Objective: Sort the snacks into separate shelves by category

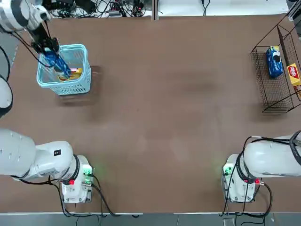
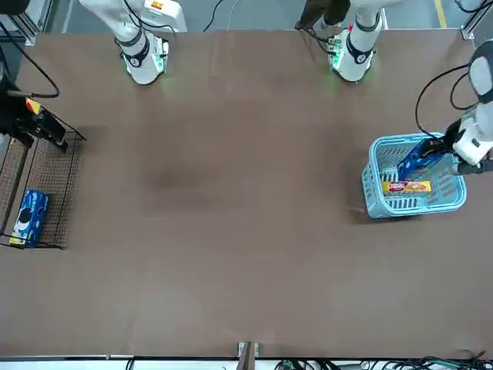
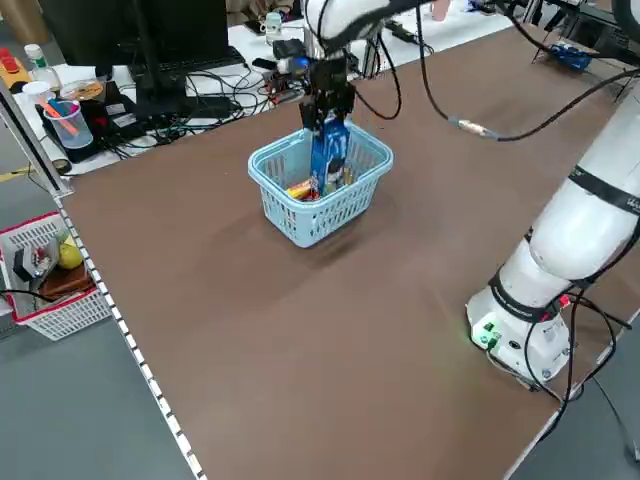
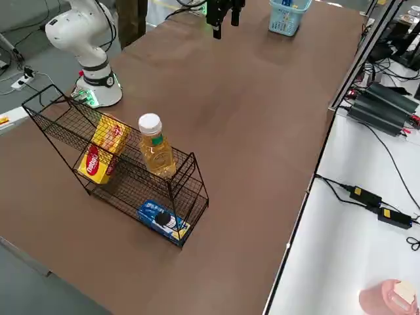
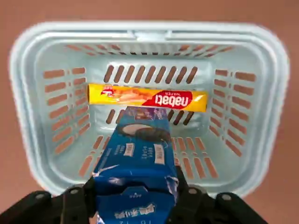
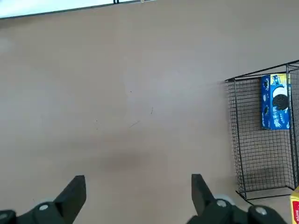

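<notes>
The black wire rack [image 4: 125, 177] already holds a blue packet low and yellow ones higher — sorted by kind. Over the light-blue basket [image 3: 290, 215], the left gripper [image 5: 135, 203] is clamped on a blue packet [image 5: 138, 161], above the yellow wafer [image 5: 147, 99]. The right gripper [image 6: 135, 196] hangs with jaws apart.

brown table [image 1: 160, 94], cables [image 1: 103, 7] behind, grey floor [image 3: 60, 410].

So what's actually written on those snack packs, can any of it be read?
"nabati" and "WAFER": on the yellow packet lying in the light-blue basket.
Blue packet held by the left gripper: white print, too small to read.
Yellow box and blue packet in the wire rack: logos unreadable.
Bottle label: unreadable.
</notes>
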Action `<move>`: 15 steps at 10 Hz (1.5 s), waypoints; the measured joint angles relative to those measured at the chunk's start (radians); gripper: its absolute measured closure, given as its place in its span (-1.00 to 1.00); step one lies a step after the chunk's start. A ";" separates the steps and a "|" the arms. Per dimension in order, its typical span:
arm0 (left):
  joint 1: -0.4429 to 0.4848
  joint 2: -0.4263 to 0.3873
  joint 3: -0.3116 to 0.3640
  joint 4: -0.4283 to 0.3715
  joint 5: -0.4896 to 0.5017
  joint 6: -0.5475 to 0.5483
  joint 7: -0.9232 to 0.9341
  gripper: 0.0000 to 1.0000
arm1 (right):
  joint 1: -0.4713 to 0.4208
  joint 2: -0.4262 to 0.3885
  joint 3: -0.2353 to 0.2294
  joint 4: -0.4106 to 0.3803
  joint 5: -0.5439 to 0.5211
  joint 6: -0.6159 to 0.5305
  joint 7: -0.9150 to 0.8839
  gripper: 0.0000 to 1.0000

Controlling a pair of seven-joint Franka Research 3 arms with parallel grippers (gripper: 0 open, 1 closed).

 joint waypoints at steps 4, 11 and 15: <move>0.001 -0.017 -0.105 0.224 -0.027 -0.243 -0.167 -0.21 | 0.011 0.001 0.000 -0.001 0.000 0.013 0.000 -0.99; -0.195 0.237 -0.555 0.404 -0.133 -0.144 -0.873 -0.16 | 0.013 0.004 -0.002 -0.003 0.000 0.023 0.000 -0.99; -0.494 0.536 -0.556 0.616 0.030 -0.044 -1.015 -0.18 | 0.012 0.004 -0.003 -0.006 0.000 0.023 0.000 -0.99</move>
